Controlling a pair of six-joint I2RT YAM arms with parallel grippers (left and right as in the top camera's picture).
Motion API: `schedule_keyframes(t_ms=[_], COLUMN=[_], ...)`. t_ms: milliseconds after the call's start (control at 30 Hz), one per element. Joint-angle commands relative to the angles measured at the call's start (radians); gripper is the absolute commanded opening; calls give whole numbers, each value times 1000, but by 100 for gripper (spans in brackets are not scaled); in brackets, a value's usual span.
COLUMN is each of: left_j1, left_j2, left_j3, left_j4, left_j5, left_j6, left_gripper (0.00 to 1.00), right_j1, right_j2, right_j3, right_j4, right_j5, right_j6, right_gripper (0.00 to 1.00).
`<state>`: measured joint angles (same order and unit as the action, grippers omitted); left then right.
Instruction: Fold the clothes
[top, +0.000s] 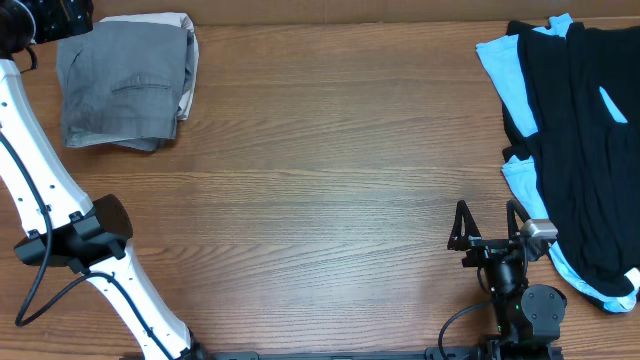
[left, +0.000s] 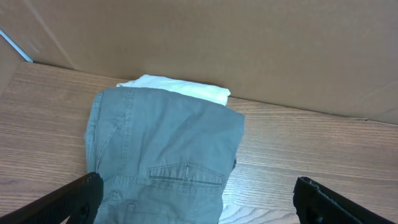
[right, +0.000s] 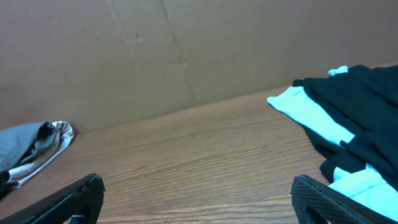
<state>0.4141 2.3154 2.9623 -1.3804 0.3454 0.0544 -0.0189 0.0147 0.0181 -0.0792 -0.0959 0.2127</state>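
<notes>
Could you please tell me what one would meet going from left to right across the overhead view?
folded grey shorts → right hand → pile of black and light-blue garments. I have left out the beige garment under the shorts, because it overlaps them.

Black garment (top: 575, 150) partly beyond right edge.

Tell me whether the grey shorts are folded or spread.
Folded: the grey shorts lie as a compact layered rectangle atop a pale garment.
</notes>
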Motion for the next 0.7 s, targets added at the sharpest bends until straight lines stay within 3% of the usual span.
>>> schedule_keyframes(t_ms=[0,367,667], left_j1=[-3,-20,-112], left_j2=[2,-16,-356], left_j3=[-2,-13,-457], left_j4=[0,0,0], left_j5=[13,10,11], left_j6=[-13,-13,-13], left_gripper=[100,100,100], right_j1=[2,2,2], right_j2=[-12,-12,-12], right_j3=[-10,-10,-10], right_j4=[3,3,3], right_j5=[14,13,13], right_j6=[0,0,0], right_gripper=[100,100,100])
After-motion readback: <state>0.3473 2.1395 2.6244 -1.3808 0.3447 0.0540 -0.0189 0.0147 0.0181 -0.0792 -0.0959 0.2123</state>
